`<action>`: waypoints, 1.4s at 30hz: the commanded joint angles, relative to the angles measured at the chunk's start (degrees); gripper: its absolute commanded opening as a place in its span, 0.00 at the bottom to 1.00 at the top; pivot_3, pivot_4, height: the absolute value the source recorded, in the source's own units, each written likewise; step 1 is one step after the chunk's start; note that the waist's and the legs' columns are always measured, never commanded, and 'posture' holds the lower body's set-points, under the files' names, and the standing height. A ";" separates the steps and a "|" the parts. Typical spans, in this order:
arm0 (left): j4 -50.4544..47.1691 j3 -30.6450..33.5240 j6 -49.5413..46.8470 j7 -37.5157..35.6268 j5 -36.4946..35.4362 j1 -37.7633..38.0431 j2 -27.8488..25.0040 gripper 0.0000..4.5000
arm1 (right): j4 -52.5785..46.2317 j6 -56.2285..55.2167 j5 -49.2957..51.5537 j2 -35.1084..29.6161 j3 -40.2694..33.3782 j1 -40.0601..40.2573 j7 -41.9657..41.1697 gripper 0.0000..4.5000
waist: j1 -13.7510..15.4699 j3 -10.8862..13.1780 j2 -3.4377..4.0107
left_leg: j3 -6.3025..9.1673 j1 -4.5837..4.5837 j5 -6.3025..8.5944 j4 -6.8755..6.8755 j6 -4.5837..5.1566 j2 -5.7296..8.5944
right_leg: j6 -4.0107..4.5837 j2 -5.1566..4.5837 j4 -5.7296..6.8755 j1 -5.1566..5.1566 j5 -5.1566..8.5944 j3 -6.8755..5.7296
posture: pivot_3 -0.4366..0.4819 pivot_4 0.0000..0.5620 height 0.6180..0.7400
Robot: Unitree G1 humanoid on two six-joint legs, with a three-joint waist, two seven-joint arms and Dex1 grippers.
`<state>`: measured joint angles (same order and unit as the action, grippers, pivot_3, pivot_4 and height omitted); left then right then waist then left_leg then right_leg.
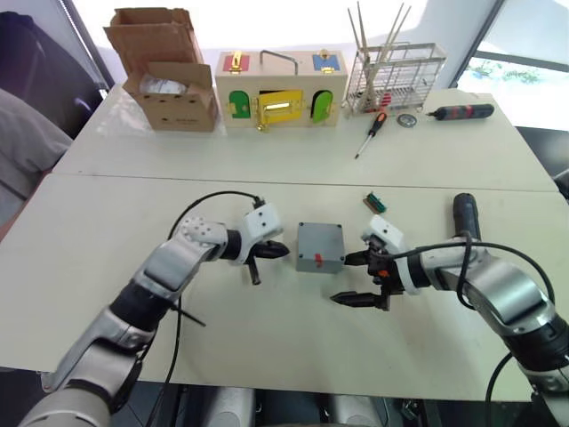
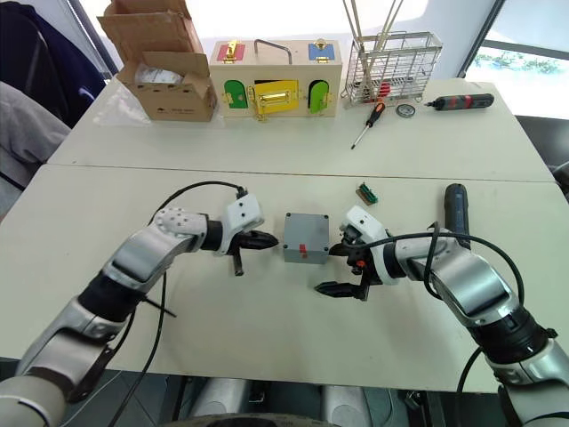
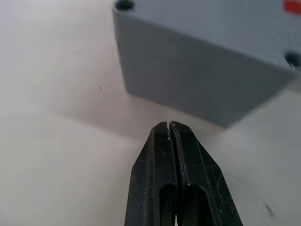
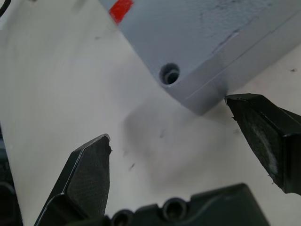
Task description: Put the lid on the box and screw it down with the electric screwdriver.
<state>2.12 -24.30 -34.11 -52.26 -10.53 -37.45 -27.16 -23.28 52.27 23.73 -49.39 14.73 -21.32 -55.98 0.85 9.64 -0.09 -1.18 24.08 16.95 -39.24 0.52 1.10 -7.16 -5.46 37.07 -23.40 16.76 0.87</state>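
Observation:
The grey box [image 3: 188,70] stands mid-table. The lid [image 1: 322,242] appears to sit on it, with a seam under the top edge, open corner screw holes and a red mark near the front edge. My left gripper [image 1: 281,252] is shut and empty, its tips pointing at the box's left side, just short of it. My right gripper [image 1: 349,278] is open at the box's right front corner, one finger [image 4: 268,136] next to that corner and the other out over the table. The electric screwdriver [image 1: 466,216] lies on the table to the right, behind my right arm.
At the back stand a cardboard box [image 1: 169,80], a wooden box with coloured doors [image 1: 280,89] and a wire rack [image 1: 396,76]. A small hand screwdriver [image 1: 372,133] and a slim black-and-red driver [image 1: 462,112] lie nearby. A small green part [image 1: 374,202] lies behind the box. A person's sleeve [image 1: 22,142] shows at left.

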 commanded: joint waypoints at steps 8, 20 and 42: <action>10.75 0.03 8.47 2.04 6.64 -6.73 7.67 0.00 | -8.70 4.02 2.93 -0.10 -2.47 2.08 3.38 1.00 | -0.15 0.00 -0.01 | -0.01 0.00 0.00 0.00 0.00 0.00 | -0.02 0.00 0.03 -0.02 0.01 -0.01 | 0.48 0.27 1.00; -10.96 2.33 -6.01 -3.47 3.48 6.04 -4.28 0.00 | 2.69 -9.19 -9.75 -5.50 0.33 -2.28 3.85 1.00 | -0.65 -0.04 -0.02 | -0.03 -0.06 0.00 0.03 0.01 -0.04 | -0.03 0.00 0.06 -0.04 0.01 0.00 | 0.48 0.27 1.00; -6.96 3.77 -5.73 7.26 2.75 3.75 5.70 0.00 | 2.94 -11.20 -10.14 0.47 1.42 -3.28 -4.47 1.00 | -0.17 -0.06 -0.04 | -0.01 -0.06 0.01 -0.04 0.02 0.02 | -0.03 -0.05 0.12 0.02 0.01 -0.01 | 0.48 0.27 1.00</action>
<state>-4.19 -21.57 -41.56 -45.79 -7.99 -32.41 -22.13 -16.65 40.46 11.97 -49.10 17.41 -24.67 -60.51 0.68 9.59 -0.13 -1.19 24.02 16.96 -39.29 0.54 1.12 -7.19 -5.51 37.18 -23.38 16.77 0.86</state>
